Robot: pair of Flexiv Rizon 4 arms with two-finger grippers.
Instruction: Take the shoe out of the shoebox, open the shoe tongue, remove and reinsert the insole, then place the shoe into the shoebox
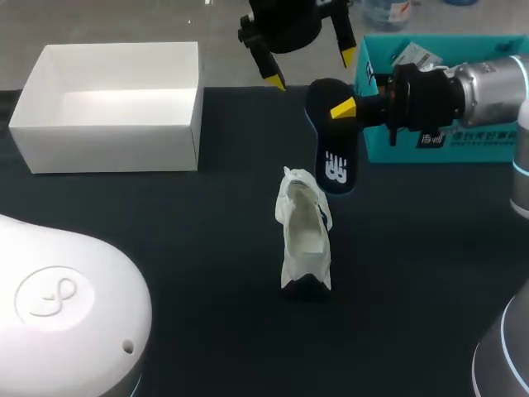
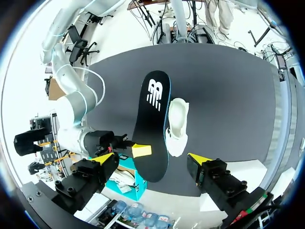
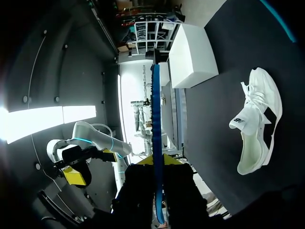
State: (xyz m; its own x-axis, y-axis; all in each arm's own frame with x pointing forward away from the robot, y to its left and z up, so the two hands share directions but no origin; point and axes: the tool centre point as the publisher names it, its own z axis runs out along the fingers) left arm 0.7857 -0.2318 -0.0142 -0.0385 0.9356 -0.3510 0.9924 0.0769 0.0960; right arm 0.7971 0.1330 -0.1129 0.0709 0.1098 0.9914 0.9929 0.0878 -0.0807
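Note:
A white shoe (image 1: 304, 240) (image 3: 257, 124) stands on the black table, its tongue pulled open; it also shows beyond the insole in the left wrist view (image 2: 177, 125) and beside my right gripper. The black insole (image 1: 335, 157) with a white logo hangs in the air above the shoe's far end. My right gripper (image 1: 345, 107) is shut on its upper part. In the right wrist view the insole (image 3: 156, 133) stands edge-on between the fingers of the right gripper (image 3: 157, 167). My left gripper (image 1: 310, 62) hangs open above and behind the insole (image 2: 152, 129), touching nothing (image 2: 151, 158).
An open white shoebox (image 1: 116, 107) sits at the table's far left, also seen past the shoe (image 3: 193, 57). A teal box (image 1: 446, 136) with loose items stands at the far right, behind my right arm.

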